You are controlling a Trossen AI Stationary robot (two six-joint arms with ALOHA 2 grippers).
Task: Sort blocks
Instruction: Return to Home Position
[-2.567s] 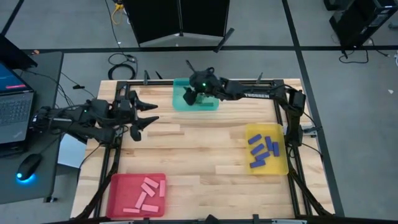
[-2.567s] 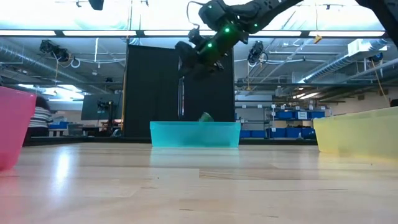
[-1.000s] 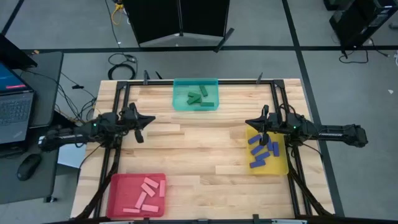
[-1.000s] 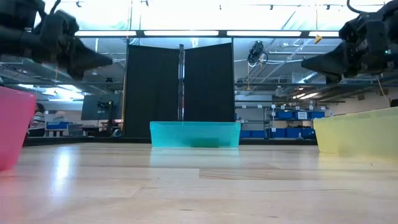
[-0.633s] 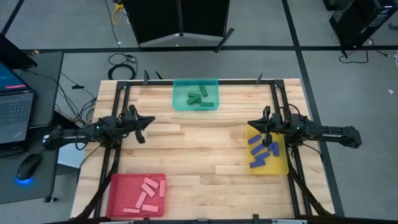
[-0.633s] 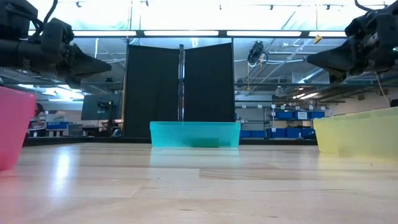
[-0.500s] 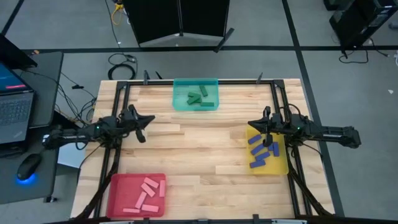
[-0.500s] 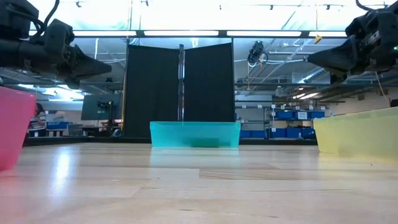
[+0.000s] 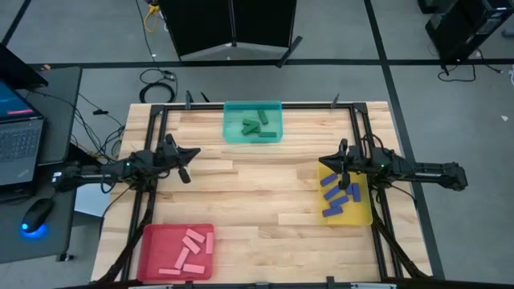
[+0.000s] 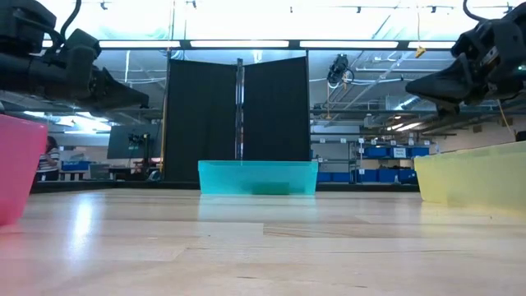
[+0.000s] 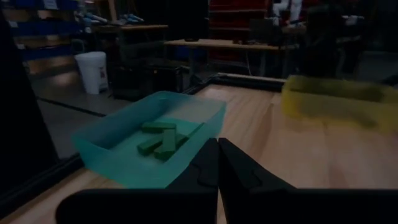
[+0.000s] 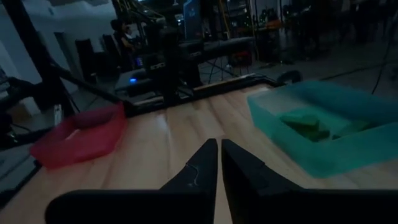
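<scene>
The blocks lie sorted in three trays. Green ones are in the teal tray (image 9: 253, 122) at the far edge, blue ones in the yellow tray (image 9: 345, 193) at the right, pink ones in the red tray (image 9: 178, 250) at the near left. My left gripper (image 9: 191, 152) hovers shut and level over the table's left side, pointing right. My right gripper (image 9: 323, 163) hovers shut and level just beyond the yellow tray's far left corner, pointing left. Both wrist views show the fingers together with nothing between them (image 11: 217, 143) (image 12: 217, 144).
Bare wooden table (image 9: 257, 193) lies between the two grippers and the three trays. A black frame (image 9: 152, 160) runs along the table's left, right and far edges. A laptop (image 9: 16, 136) and a mouse (image 9: 32, 217) sit on a side desk to the left.
My left gripper has sunk a good way toward the table and closed. My right gripper has turned and drawn back from over the teal tray to the table's right side.
</scene>
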